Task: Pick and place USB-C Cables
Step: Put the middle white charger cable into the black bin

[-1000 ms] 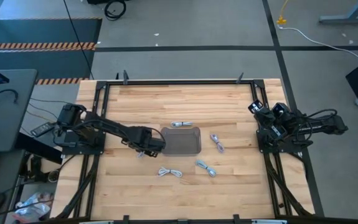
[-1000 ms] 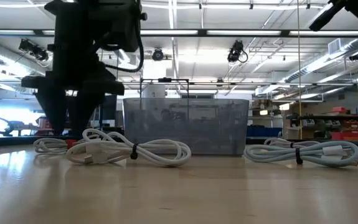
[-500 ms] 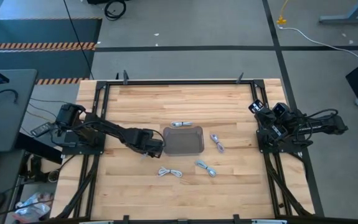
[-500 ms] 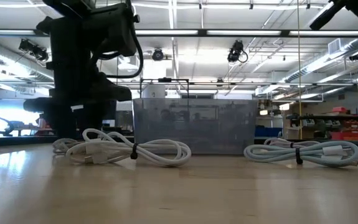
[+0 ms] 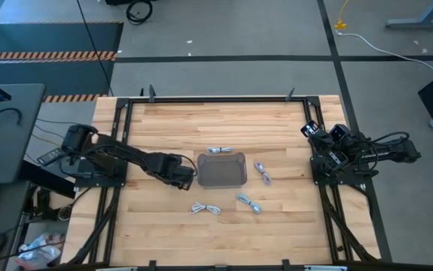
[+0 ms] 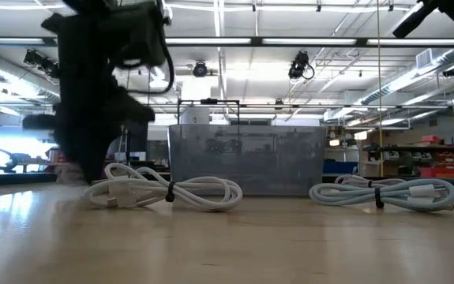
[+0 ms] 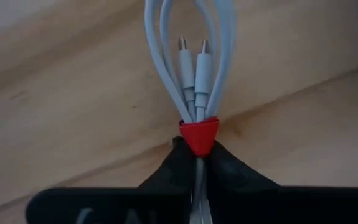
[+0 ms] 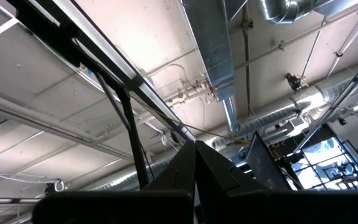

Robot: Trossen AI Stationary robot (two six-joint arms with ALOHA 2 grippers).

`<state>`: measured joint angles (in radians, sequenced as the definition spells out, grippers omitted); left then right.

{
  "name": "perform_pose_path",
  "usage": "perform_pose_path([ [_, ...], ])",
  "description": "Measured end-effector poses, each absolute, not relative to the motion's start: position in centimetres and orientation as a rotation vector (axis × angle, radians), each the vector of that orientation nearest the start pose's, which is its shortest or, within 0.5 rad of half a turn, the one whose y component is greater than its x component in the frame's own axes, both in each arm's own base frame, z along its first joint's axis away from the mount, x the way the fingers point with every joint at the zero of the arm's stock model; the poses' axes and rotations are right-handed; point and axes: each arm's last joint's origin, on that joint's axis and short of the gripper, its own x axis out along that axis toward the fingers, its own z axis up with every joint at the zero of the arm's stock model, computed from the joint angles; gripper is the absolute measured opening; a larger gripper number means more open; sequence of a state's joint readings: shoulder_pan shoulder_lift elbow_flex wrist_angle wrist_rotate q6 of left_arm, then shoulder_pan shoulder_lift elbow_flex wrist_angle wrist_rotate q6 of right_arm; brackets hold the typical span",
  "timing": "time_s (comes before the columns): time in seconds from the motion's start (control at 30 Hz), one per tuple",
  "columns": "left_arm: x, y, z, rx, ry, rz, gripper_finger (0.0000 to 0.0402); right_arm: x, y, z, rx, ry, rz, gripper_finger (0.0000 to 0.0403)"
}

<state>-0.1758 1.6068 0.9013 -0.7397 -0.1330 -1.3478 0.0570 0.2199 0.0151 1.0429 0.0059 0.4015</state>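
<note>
Beside the grey tray's left end, my left gripper is down at the table, shut on a light-grey USB-C cable bundle with a red tie. Four more cable bundles lie flat on the wood: one beyond the tray, one to its right, two nearer. In the low view the two nearer bundles show in front of the tray. My right gripper is shut on nothing at the table's right edge, pointing at the ceiling. My left gripper pinches the bundle between its two fingertips right at the red tie. The fingers lie along the bundle. The loops and the two plugs stretch away from the fingertips over the wood; I cannot tell whether they are lifted.
The tray stands at the table's middle, with bare wood all round the bundles. Black frame rails run along the table's edges, and the right arm's base stands at the right edge.
My left gripper has shut on the red-tied bundle. The tray has slid slightly toward the right edge.
</note>
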Motion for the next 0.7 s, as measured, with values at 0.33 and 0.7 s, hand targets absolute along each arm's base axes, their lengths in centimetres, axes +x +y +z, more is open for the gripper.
perform_pose_path([
  [0.33, 28.1, -3.0, 28.4, -0.627, 0.982, 0.692, 0.0024, 7.9, 0.4, 24.2, 0.404, -0.821, 0.217, 0.0012],
  [0.7, 32.0, -0.5, 36.3, -0.311, 0.864, 0.387, 0.0024, 7.9, 0.4, 24.2, 0.400, -0.820, 0.215, 0.0012],
])
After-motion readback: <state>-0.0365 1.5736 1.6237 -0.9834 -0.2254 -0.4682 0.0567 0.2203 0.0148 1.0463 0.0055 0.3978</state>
